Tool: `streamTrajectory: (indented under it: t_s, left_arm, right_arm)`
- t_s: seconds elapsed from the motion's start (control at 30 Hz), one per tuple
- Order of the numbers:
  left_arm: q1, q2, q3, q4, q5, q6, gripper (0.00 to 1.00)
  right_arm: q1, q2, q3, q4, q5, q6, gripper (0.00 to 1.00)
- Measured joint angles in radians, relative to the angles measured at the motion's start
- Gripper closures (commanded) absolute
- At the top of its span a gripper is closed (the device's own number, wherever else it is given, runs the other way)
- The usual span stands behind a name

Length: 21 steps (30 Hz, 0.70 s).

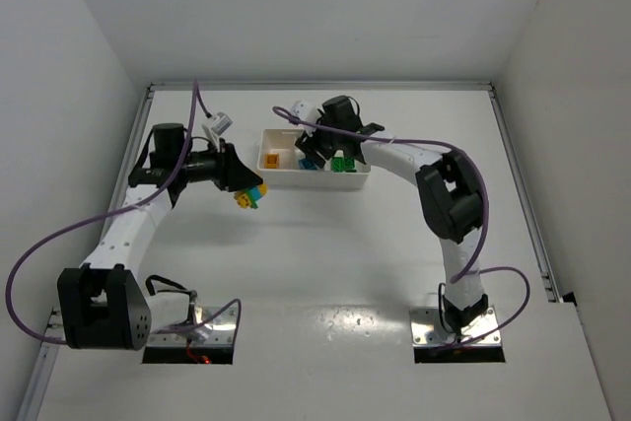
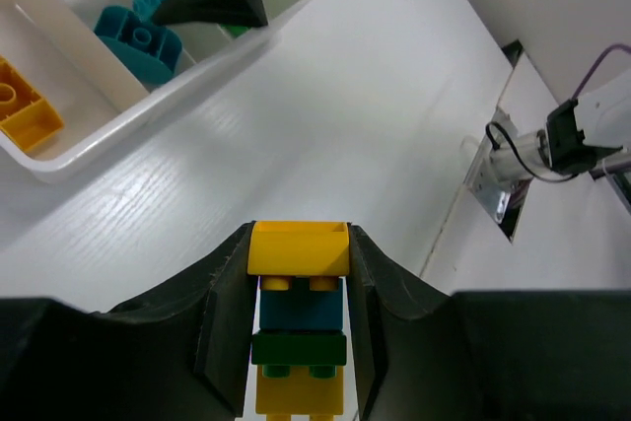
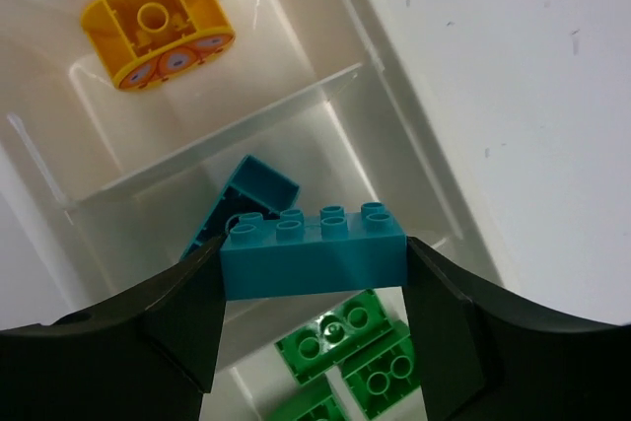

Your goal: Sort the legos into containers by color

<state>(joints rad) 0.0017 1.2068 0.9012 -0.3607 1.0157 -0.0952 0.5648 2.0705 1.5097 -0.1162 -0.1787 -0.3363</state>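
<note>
My left gripper (image 2: pixel 299 273) is shut on a stack of bricks (image 2: pixel 299 327), yellow, blue, green and yellow, held above the table just left of the white tray (image 1: pixel 281 178); the stack also shows in the top view (image 1: pixel 249 195). My right gripper (image 3: pixel 314 268) is opening around the ends of a long cyan brick (image 3: pixel 314 251), above the tray's middle compartment, where another cyan brick (image 3: pixel 237 199) lies. A yellow brick (image 3: pixel 158 27) lies in one end compartment and green bricks (image 3: pixel 350 357) in the other.
The tray sits at the far middle of the white table (image 1: pixel 325 263). White walls enclose the left, right and back. Purple cables (image 1: pixel 59 234) hang from both arms. The right arm's base plate (image 2: pixel 498 179) shows in the left wrist view.
</note>
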Motion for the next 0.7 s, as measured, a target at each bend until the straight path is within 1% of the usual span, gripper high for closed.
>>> streamTrajectory:
  t_s: [0.03,0.17,0.3,0.37,0.47,0.57,0.6,0.7]
  left_arm:
    - [0.000,-0.008,-0.017,0.033,-0.002,-0.024,1.00]
    - [0.000,-0.052,-0.105,0.196,-0.012,-0.151,1.00]
    - [0.000,-0.077,-0.183,0.379,-0.036,-0.299,1.00]
    - [0.000,-0.078,-0.206,0.462,-0.048,-0.371,1.00]
    - [0.000,-0.078,-0.221,0.573,-0.063,-0.472,1.00]
    - [0.000,-0.074,-0.225,0.686,-0.071,-0.570,1.00]
    - [0.000,-0.068,-0.225,0.727,-0.071,-0.604,1.00]
    - [0.000,-0.053,-0.226,0.810,-0.076,-0.684,1.00]
  right_arm:
    - [-0.003,0.006,0.001,-0.007,-0.012,0.008,0.24]
    - [-0.008,0.007,0.004,-0.035,-0.060,0.048,0.17]
    - [-0.019,-0.020,0.002,-0.043,-0.132,0.112,0.17]
    - [-0.032,-0.061,-0.012,-0.037,-0.206,0.171,0.17]
    - [-0.064,-0.146,-0.047,-0.003,-0.379,0.309,0.17]
    - [-0.091,-0.199,-0.082,0.100,-0.559,0.474,0.17]
    - [-0.098,-0.212,-0.111,0.163,-0.627,0.548,0.17]
    - [-0.096,-0.216,-0.187,0.289,-0.740,0.727,0.17]
